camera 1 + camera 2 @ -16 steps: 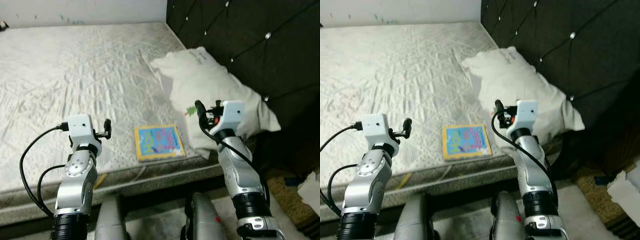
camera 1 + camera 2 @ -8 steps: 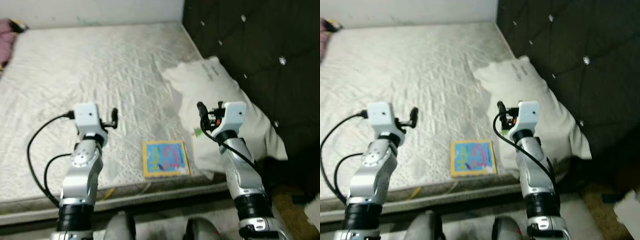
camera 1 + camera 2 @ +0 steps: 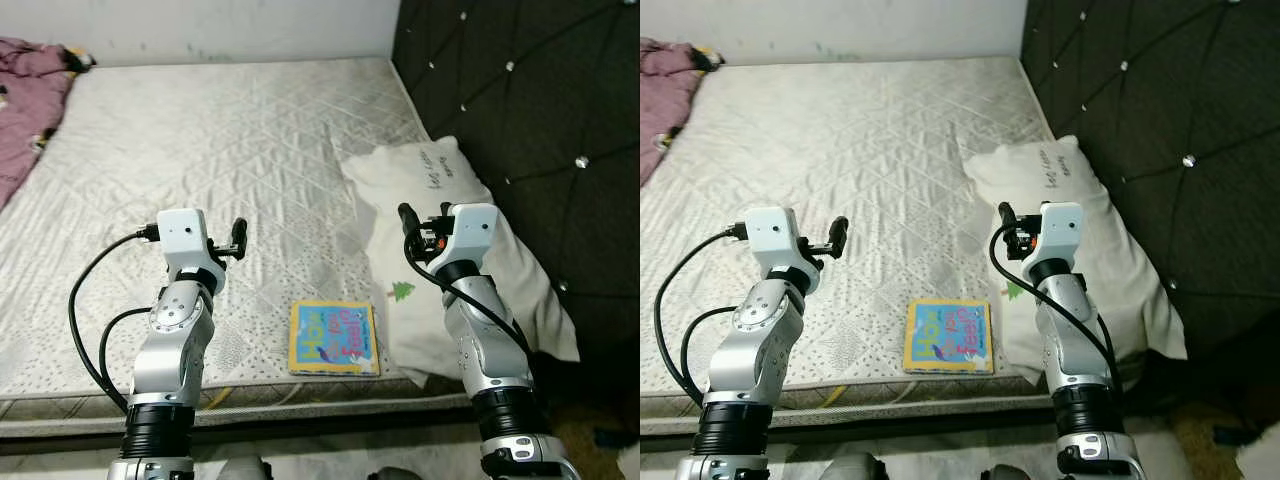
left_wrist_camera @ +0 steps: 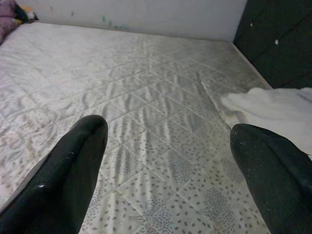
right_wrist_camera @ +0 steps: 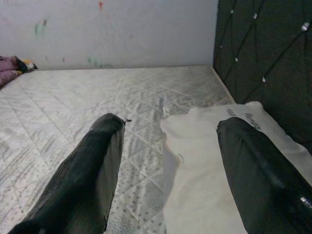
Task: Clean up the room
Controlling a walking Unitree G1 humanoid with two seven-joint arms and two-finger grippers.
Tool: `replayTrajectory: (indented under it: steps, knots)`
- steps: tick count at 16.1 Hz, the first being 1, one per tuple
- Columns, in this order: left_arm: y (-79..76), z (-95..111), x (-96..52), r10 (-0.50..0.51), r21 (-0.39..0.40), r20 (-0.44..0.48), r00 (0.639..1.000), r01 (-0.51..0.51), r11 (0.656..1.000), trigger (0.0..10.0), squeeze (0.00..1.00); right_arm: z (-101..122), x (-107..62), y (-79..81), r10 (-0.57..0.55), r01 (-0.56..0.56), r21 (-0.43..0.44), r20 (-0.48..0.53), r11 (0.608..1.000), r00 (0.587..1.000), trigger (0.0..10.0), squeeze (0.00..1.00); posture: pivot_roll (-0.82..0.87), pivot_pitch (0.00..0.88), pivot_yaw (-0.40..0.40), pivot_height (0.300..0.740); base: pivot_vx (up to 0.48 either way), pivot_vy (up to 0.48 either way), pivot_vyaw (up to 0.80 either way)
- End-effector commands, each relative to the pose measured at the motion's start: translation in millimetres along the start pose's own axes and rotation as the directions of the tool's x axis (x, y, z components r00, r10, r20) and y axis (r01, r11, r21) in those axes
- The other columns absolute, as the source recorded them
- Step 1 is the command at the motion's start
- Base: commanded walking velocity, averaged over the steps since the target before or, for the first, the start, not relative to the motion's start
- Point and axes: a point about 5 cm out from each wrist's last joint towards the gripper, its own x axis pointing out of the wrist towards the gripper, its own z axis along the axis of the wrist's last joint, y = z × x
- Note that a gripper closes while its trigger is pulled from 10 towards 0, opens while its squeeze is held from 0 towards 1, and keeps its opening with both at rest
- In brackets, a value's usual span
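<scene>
A purple cloth [image 3: 25, 100] lies at the bed's far left corner. The left tool [image 4: 170, 161] hovers over the quilted mattress [image 3: 230, 130], fingers spread. A colourful book [image 3: 334, 338] rests near the bed's front edge. The right tool [image 5: 168, 161], also spread, hovers above the white pillow [image 3: 440, 200], whose writing is unreadable.

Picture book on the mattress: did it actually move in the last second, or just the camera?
No. The picture book sits by the pillow corner near the mattress edge, as before; the view shifted.
</scene>
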Motion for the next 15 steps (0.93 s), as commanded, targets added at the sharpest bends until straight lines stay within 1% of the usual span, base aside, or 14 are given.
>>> replayTrajectory:
  steps: [1, 2, 8, 15]
  knots:
    - [4.0, -0.7, 1.3, 0.012, -0.011, -0.004, 1.000, -0.012, 1.000, 10.0, 0.00, 1.1, 0.9, -0.2, -0.007, 0.007, -0.005, 0.004, 1.000, 1.000, 10.0, 0.00, 0.00, 0.000, 0.022, 0.740, 0.000, 0.000, 0.00]
    - [4.2, -0.9, 1.5, 0.010, -0.014, -0.005, 1.000, -0.010, 1.000, 10.0, 0.00, 1.0, 0.8, -0.3, -0.008, 0.008, -0.004, 0.004, 1.000, 1.000, 10.0, 0.00, 0.00, 0.000, 0.022, 0.740, 0.000, 0.000, 0.00]
    - [3.0, -1.6, 3.0, 0.005, -0.027, -0.003, 1.000, -0.005, 1.000, 10.0, 0.00, 0.0, 0.4, -1.9, -0.013, 0.013, -0.006, -0.002, 1.000, 1.000, 10.0, 0.00, -0.01, 0.000, 0.021, 0.740, 0.000, 0.288, 0.00]
    - [2.7, -2.8, 3.8, 0.004, -0.043, -0.002, 1.000, -0.004, 0.999, 10.0, 0.00, -0.8, 0.3, -3.0, -0.014, 0.014, -0.018, -0.008, 1.000, 1.000, 10.0, 0.00, -0.01, 0.000, 0.017, 0.740, 0.000, 0.459, 0.00]
